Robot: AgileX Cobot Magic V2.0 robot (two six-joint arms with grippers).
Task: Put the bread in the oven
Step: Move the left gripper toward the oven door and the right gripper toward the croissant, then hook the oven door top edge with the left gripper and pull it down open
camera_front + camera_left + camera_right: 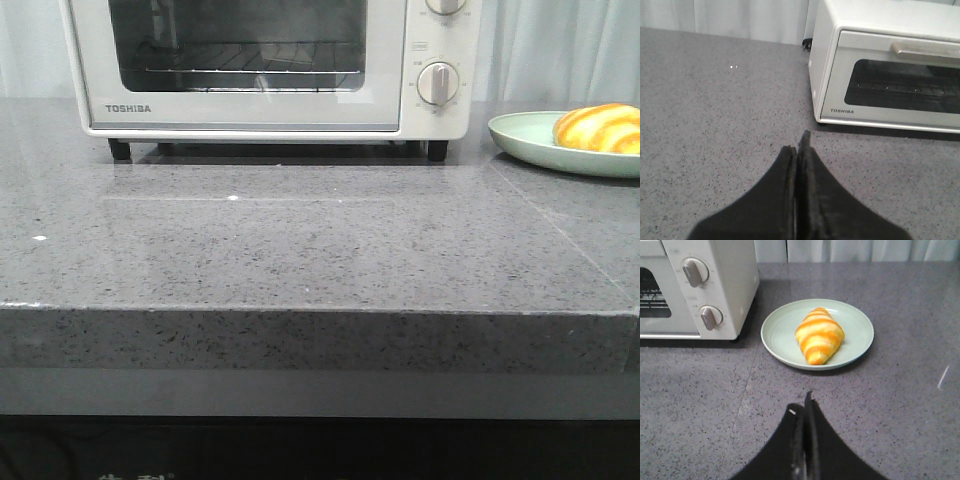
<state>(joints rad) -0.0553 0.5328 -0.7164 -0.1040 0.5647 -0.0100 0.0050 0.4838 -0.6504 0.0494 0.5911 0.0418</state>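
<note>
We worked at a grey speckled stone worktop (320, 250) backed by a pale curtain. One Toshiba toaster oven (270, 70) stood at twelve o'clock, its glass door shut. One striped croissant roll (819, 335) lay on one pale green plate (780, 332) at two o'clock, just beside the oven. Both our end effectors, left (799, 150) and right (806, 407), were closed and empty. We judged the glossy roll could slip from a pinch, and the shut door would block it.
</note>
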